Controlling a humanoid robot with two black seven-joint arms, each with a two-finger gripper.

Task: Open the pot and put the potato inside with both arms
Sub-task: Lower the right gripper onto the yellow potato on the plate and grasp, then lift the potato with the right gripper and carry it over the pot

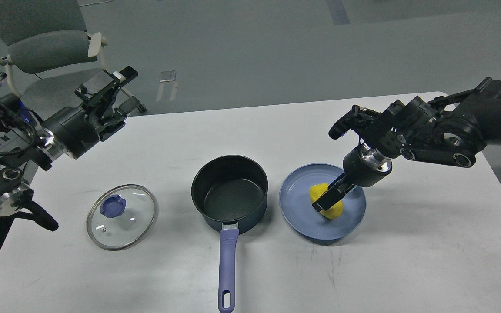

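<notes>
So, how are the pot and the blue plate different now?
The pot is deep and dark, with a black inside; the blue plate is shallow and lighter. The pot has a long handle; the plate has none. The pot is empty; the plate holds the potato. Both are round and stand on the table.

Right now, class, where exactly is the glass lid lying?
In the head view the glass lid lies flat on the white table, left of the open pot and apart from it, nearer than the raised left gripper.
</notes>
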